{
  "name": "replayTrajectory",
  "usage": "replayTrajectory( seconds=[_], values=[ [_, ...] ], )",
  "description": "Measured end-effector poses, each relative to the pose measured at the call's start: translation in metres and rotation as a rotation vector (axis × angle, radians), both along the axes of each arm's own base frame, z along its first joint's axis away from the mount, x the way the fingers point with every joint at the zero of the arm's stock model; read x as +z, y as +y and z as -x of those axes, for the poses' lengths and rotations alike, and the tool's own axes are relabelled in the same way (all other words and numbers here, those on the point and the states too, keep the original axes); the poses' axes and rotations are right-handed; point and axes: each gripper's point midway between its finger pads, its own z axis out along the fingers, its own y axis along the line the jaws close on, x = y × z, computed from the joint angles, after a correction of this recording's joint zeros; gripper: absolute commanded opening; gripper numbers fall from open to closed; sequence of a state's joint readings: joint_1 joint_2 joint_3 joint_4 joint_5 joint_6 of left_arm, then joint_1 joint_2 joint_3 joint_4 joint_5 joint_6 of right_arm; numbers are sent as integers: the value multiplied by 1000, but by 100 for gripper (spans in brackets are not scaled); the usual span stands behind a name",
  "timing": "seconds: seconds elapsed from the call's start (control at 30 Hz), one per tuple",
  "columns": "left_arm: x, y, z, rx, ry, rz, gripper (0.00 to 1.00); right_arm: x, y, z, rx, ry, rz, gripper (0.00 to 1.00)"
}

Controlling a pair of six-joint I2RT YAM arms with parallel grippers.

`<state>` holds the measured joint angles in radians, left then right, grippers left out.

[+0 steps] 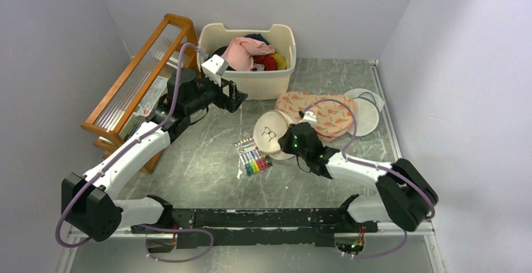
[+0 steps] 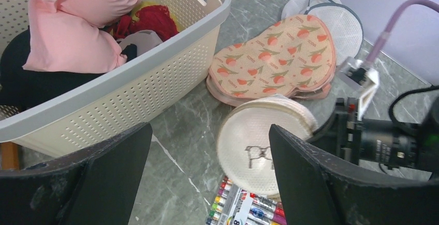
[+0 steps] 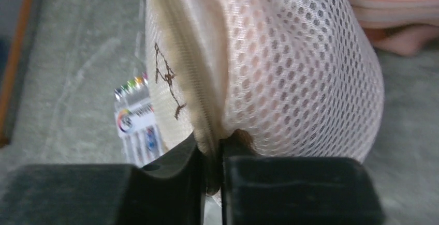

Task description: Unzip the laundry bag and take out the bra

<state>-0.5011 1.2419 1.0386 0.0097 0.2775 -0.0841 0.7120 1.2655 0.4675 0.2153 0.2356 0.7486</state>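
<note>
Black right pincer (image 3: 211, 158) tight on round cream mesh laundry bag (image 3: 290, 70)

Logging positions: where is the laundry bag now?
Top view, centre-right: the laundry bag sits between the marker pack and carrot-print pouch, pinched by the right gripper.

One laundry bag (image 1: 271, 133), one peach pouch (image 1: 317, 113), one mesh disc (image 1: 368, 111), one basket (image 1: 270, 88), one marker pack (image 1: 253, 158), one wooden rack (image 1: 135, 75)

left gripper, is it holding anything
No, the left gripper is wide open in the air, with nothing between its fingers.
</note>
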Motion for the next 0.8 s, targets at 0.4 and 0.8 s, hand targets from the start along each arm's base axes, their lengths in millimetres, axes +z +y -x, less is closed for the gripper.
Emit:
replayTrajectory(
  seconds=[0.4,0.8],
  values=[
    [6,10,-5,54,-37,-22,96,64,89,-36,257,-79,-272,0],
    [8,13,-5,69,-42,-21,96,91,19,6,222,-78,-302,0]
  ],
)
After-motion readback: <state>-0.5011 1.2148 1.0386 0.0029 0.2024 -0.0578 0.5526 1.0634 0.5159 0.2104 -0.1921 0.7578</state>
